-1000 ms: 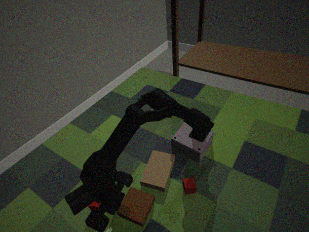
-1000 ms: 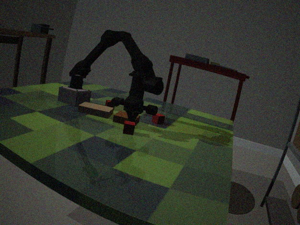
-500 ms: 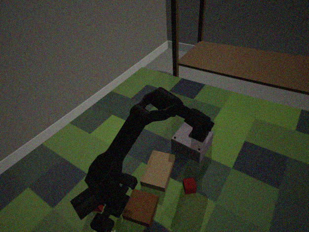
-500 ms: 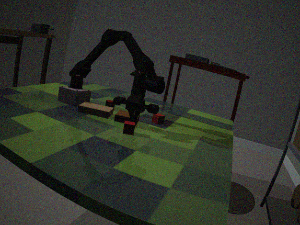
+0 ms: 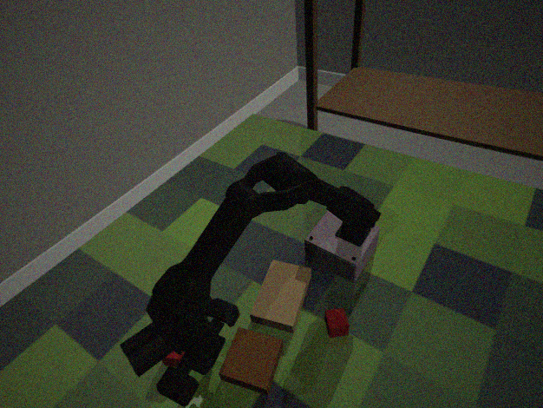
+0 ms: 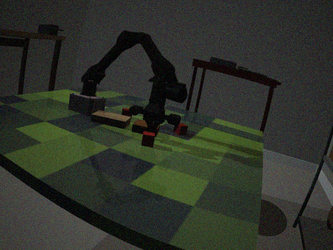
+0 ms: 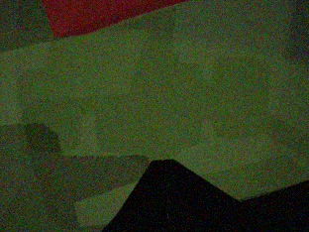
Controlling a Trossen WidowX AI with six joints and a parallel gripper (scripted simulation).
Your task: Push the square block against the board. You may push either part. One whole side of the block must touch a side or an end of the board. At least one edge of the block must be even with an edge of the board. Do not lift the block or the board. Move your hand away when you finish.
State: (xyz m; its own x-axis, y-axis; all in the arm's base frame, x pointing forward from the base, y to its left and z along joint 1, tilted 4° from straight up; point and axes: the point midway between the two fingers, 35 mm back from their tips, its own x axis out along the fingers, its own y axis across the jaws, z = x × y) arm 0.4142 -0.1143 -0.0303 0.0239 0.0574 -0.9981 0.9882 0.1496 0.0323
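The square block is brown and lies flat by the near end of the light tan board. In the top view, a narrow gap shows between their facing sides, and the block sits slightly left of the board's line. My gripper is shut and empty, pointing down low beside the block's end away from the board. Its tip is pale in the top view and partly behind a red cube in the exterior view. Whether it touches the block cannot be told. The wrist view does not show the block.
A red cube stands close to the gripper. Another red cube stands beside the board. A third red cube stands beyond the gripper. The arm's grey base box is near the board's other end.
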